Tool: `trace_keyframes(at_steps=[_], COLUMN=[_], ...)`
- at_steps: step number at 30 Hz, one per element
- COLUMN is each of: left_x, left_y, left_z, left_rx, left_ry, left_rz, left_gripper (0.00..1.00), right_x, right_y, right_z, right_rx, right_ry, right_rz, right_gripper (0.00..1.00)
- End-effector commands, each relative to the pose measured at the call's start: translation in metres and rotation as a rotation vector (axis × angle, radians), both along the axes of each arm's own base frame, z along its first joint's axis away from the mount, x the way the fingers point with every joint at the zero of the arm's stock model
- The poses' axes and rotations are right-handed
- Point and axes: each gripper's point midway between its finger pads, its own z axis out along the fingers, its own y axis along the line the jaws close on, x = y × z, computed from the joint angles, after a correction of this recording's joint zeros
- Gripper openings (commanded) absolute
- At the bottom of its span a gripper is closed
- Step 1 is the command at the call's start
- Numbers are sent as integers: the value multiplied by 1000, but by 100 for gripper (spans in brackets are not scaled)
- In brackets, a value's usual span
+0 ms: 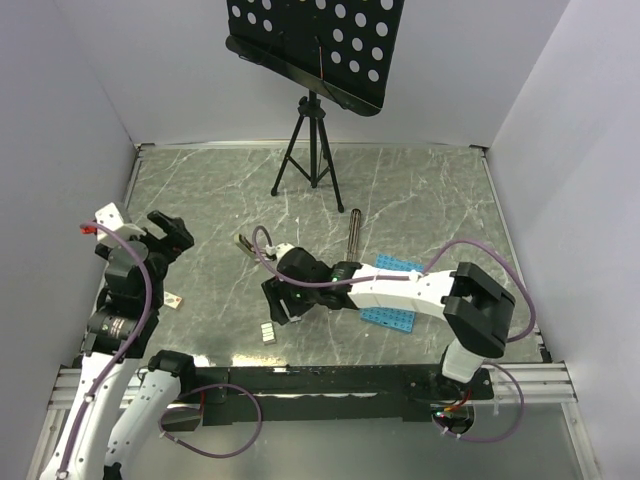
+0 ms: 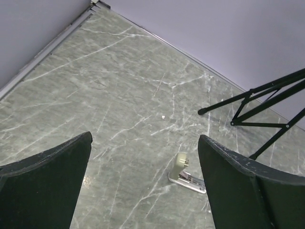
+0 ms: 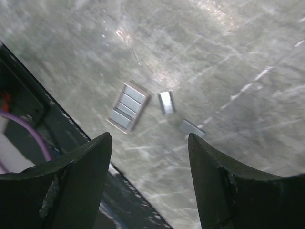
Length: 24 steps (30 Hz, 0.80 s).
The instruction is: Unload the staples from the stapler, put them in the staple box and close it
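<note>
There is one stapler near the middle of the table. Three bits of staples lie by the near edge: one wide bunch and two small strips. One blue tray and one dark bar are on the right half. One black stand is at the far edge. One small pale thing, too small to tell, sits near the left edge. There are two robot arms.

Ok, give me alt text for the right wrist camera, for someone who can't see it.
Small silvery-grey staple strips lie on a grey-green marbled tabletop: one ribbed rectangular block with two smaller pieces beside it. The right arm's black two-finger gripper hangs open close to them, holding nothing.
</note>
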Motion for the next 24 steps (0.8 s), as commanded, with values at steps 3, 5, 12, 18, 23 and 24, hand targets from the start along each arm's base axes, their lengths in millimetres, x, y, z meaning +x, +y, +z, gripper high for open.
trace_keyframes(at_steps=[3,5,12,18,23,24], left_x=[-9,-9,-4,-5,-5,-4], left_y=[9,8,6,6,6,6], left_z=[20,18,14,15,14,13], left_rx=[-20,-20,-21,-25,-26,-25], left_ry=[-90,-87,-61,-67,-64,-61], left_rz=[42,39,33,30,35,35], left_gripper=[97,97,97,97,96,97], right_x=[-5,3,26,22,23,22], right_y=[29,23,2,6,9,9], right_z=[-4,-7,-6,-17,-21,-21], right_rx=[19,-33,-133,-138,-149,-147], right_ry=[63,16,-106,-57,-48,-44], right_rz=[-49,-50,-80,-99,-99,-99], right_gripper=[72,68,56,51,49,49])
